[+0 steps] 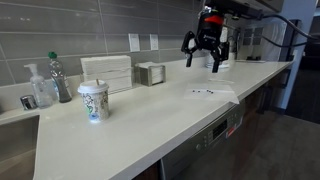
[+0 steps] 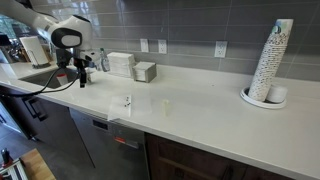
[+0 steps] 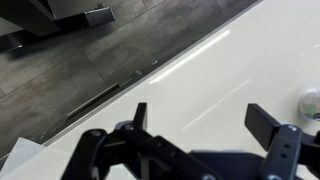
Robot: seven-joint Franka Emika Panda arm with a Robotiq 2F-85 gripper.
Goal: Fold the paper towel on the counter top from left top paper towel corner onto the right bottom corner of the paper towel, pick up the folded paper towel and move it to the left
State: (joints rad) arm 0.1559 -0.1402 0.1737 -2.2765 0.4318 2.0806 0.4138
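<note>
The paper towel [image 1: 213,94] lay flat on the counter [image 1: 150,125], near its front edge. The gripper [image 1: 205,58] hung in the air to the left of the towel, clear of it, with its jaws spread wide and holding nothing. A paper cup [image 1: 93,101] stood well apart.

And there's the paper towel [image 1: 212,95], a thin white sheet lying flat on the pale counter [image 1: 120,130], right by the front edge. It's white on near-white, so its outline barely shows in both exterior views. A few small dark marks sit near its middle, and that's the easiest way to spot it [image 2: 133,108]. It looks spread out and low, nothing lifted, nothing resting on it. Whether it's a single layer or doubled over, I can't tell from here.
</note>
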